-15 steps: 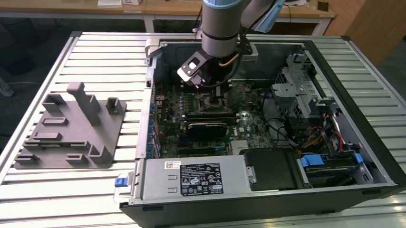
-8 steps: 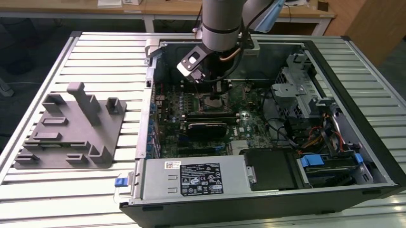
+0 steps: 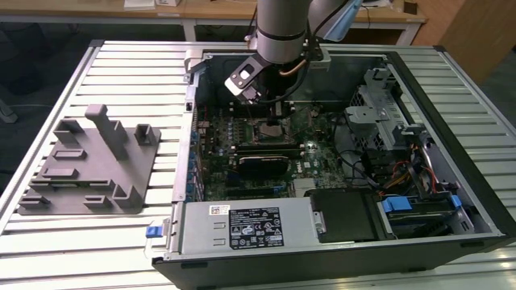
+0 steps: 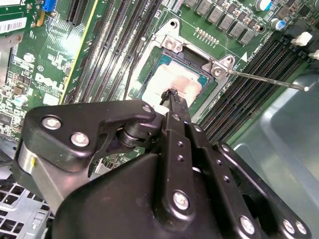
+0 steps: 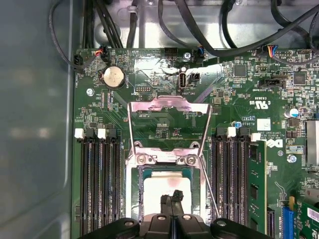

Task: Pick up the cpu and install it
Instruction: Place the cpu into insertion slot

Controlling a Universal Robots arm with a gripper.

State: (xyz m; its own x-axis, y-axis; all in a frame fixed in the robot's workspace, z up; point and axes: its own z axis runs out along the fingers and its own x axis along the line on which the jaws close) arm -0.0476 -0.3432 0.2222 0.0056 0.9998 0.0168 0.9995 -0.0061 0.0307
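Across a slatted metal desk (image 3: 121,66), an open computer case (image 3: 322,266) lying on its side, green circuit board (image 3: 322,160) facing up. Toward the exterior view's left, beside the case and apart from it, a grey plastic tray (image 3: 72,175) with upright posts. Along the near edge of the case, a silver power box (image 3: 241,226) with a label.

Reaching down into the case from above, a grey robot arm (image 3: 282,24), its end low over the far part of the board.

Flat in the metal-framed socket (image 5: 130,199) on that board, the cpu (image 4: 179,82): a square chip, silver-grey top, green rim. Directly over its middle, the pincer (image 4: 172,95), black fingers pressed together, no gap at the tips. Tips right at the chip's top face; touching or just clear of it, impossible to tell.

Beyond the chip, the socket's hinged cover plate (image 5: 169,104), swung open and away from the socket. Beside the socket, a thin metal lever (image 4: 269,81), unlatched, slanting out over the neighbouring slots.

On both sides of the socket, rows of long black memory slots (image 5: 97,179), with one green memory stick (image 5: 256,184) seated in the outermost slot of one row. Farther off on the board, a round coin battery (image 5: 113,77). Past the board's edge, black cables (image 5: 239,30) looping along the case wall.
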